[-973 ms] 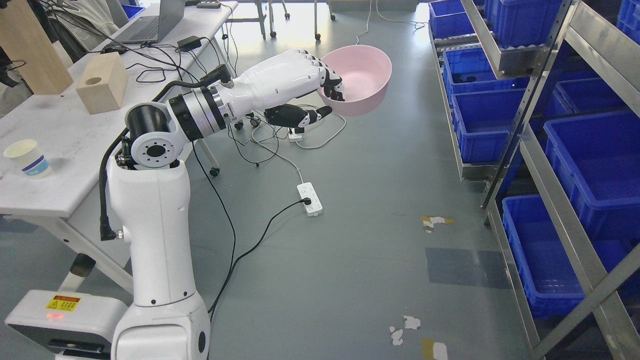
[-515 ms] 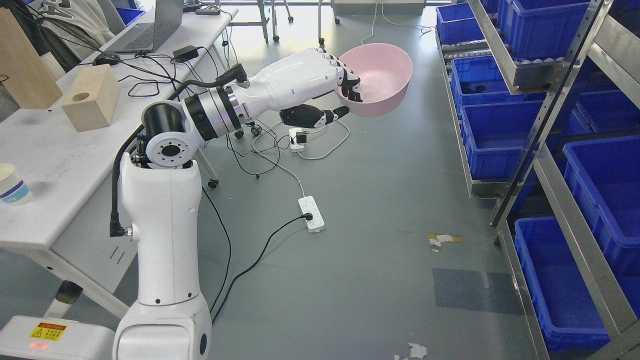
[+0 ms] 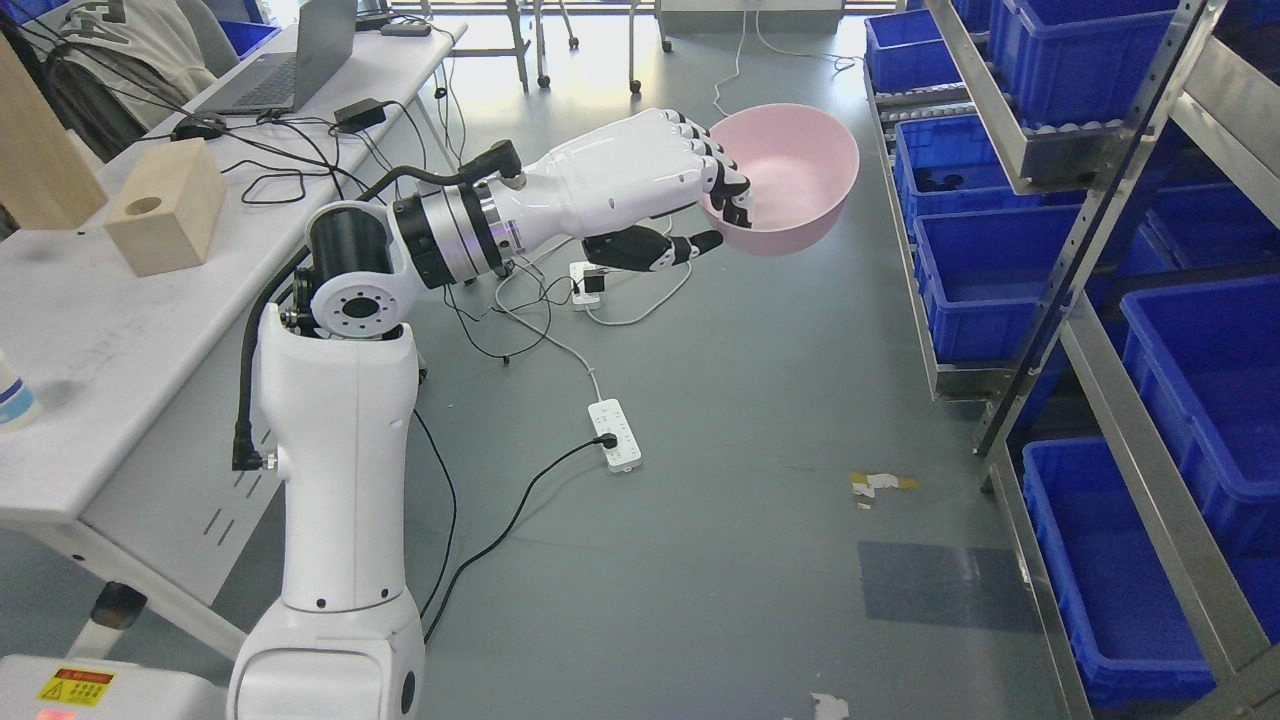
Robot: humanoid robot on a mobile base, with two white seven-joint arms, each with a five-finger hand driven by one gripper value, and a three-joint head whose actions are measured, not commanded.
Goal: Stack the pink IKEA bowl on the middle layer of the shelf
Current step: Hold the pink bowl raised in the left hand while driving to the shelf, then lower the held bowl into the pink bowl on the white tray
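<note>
The round pink plastic bowl (image 3: 790,180) is held in mid-air above the grey floor (image 3: 720,520), near the metal rack shelf (image 3: 1090,210) but apart from it. The white left hand (image 3: 660,190) is clamped on the bowl's near rim, its black-tipped fingers (image 3: 735,190) hooked inside and the thumb underneath. The shelf at the right carries blue plastic bins (image 3: 975,275) on several levels. A white power strip (image 3: 618,435) with black cabling lies on the floor, with scraps of tape (image 3: 880,485) nearby. On the white tabletop (image 3: 90,340) at the left, a pale wooden block with a round hole (image 3: 165,205) and a grey laptop (image 3: 290,65) are seen.
</note>
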